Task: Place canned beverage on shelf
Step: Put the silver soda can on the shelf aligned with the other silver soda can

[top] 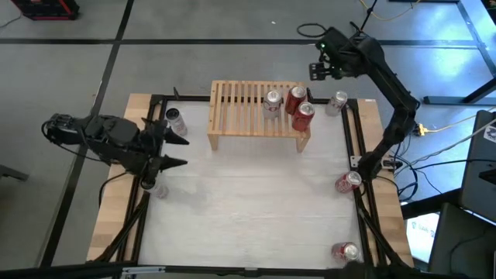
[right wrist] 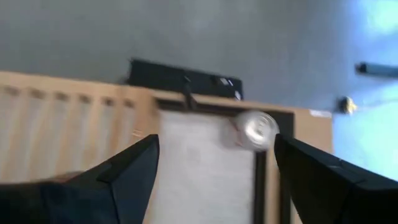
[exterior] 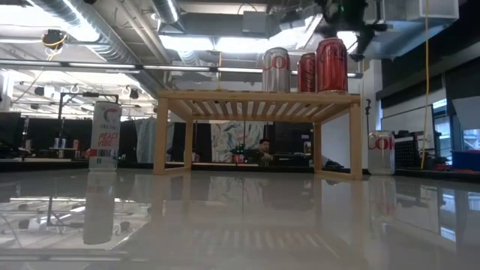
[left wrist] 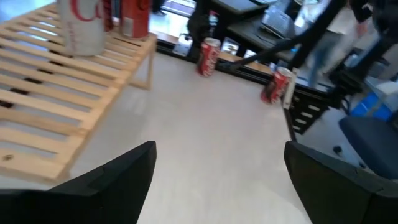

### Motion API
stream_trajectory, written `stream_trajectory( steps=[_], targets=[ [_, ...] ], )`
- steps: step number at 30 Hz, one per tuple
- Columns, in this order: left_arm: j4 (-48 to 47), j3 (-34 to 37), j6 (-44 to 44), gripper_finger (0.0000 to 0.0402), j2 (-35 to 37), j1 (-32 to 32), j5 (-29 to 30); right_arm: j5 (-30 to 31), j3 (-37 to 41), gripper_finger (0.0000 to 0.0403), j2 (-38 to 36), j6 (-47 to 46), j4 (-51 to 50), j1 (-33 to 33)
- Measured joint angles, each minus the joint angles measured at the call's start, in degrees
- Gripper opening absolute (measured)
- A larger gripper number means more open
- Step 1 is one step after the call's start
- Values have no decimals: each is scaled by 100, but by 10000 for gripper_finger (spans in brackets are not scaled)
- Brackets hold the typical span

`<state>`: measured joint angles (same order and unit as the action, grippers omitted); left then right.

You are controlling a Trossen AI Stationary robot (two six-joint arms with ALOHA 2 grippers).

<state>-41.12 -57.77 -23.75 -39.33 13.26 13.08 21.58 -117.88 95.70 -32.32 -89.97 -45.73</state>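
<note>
Seen from above, the shelf (top: pixel 258 116) stands at the far middle of the worktop (top: pixel 248 209), a light-wood slatted rack. Three cans already stand upright on its right half: a silver can (top: pixel 272 101) and two red cans (top: pixel 298 107).

The right tool (top: pixel 322 70) hangs high, beyond the shelf's far right corner, its fingers apart and holding nothing. The nearest loose can to it is a silver can on the worktop (top: pixel 338 101), upright, just beside the shelf's right end. From the right tool this can lies at about 5 o'clock in the overhead view, close by and lower down. In the right wrist view the can's round top (right wrist: pixel 257 127) shows between the two spread fingers, so its long axis appears to be vertical, pointing up toward the tool.

The left tool (top: pixel 172 151) waits over the left edge of the worktop, fingers wide apart and empty, with a white can (top: pixel 176 120) at its 12 o'clock.

Judging by position, the right arm is far nearer the silver can, and a descent over it looks like the coming move.
</note>
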Motion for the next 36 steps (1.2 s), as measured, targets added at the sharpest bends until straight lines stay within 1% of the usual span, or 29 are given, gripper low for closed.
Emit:
stream_trajectory(
  steps=[5,9,14,20,23,26,36],
  targets=[
    [3,1,-3,348,0,-351,0,-120,805,304,0,532,56,-686],
    [30,-1,-7,348,-4,-587,-4,-469,1384,304,0,874,340,-1119],
    [102,0,-5,348,-2,-836,-5,-717,1997,304,2,1082,710,-1472],
    [105,1,-4,348,-2,-1080,-7,-767,2518,304,2,1286,1204,-1698],
    [105,0,-4,348,-4,-1184,-7,-857,2727,302,2,1285,1530,-1822],
    [107,-1,-4,348,-4,-1270,-7,-958,2829,291,94,1292,1587,-1894],
    [107,0,-4,348,-4,-1406,-9,-710,2829,238,613,1516,1518,-1880]
  ],
)
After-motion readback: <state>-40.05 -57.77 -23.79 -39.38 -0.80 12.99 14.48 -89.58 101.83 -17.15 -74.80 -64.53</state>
